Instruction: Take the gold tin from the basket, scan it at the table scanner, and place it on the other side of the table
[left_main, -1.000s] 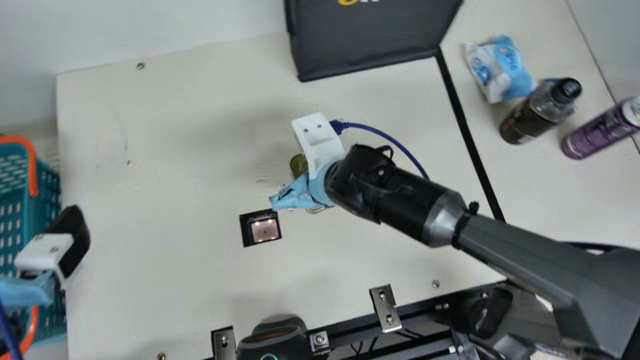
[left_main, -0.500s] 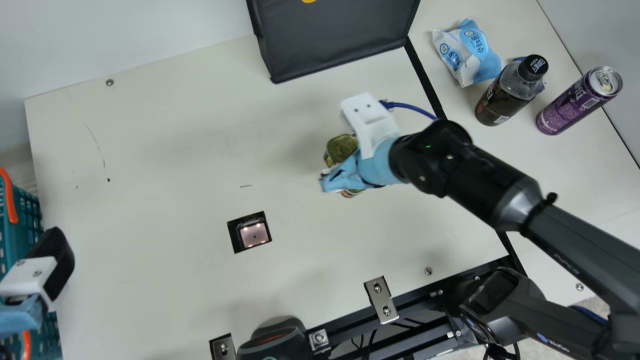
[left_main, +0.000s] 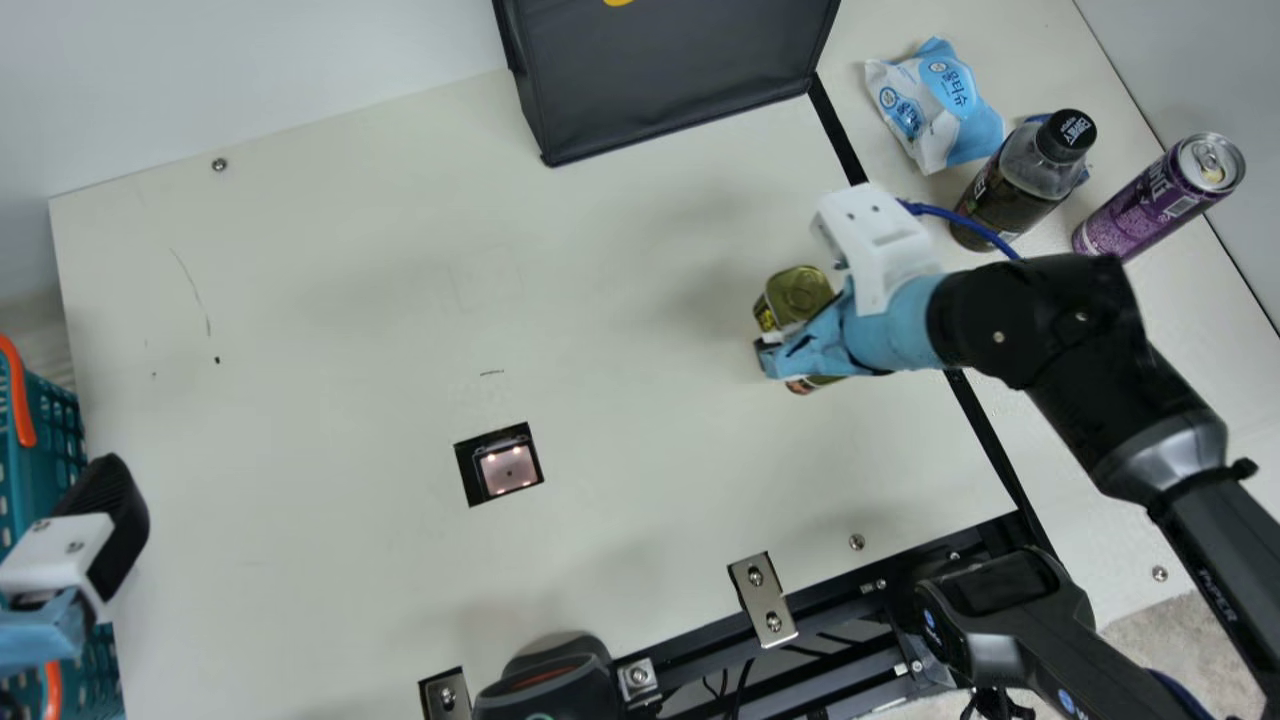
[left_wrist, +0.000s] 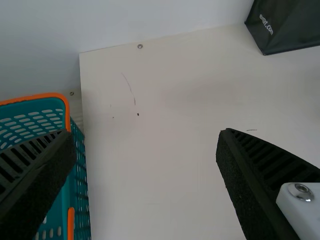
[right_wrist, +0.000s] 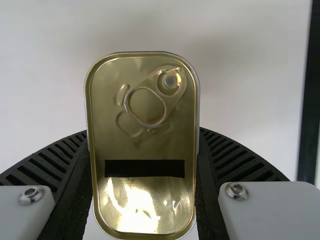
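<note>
Gripping the gold tin (left_main: 799, 292), right pincer (left_main: 771, 356) partly hides it.

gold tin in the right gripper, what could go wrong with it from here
The gold tin is pinched between the two fingers of the right gripper, so its smooth metal sides might slip if the hold loosens early.

If the arm goes on toward the dark bottle and purple can, it could knock one over; the blue cable, crossing in front of the bottle in the main view, might catch it.
</note>
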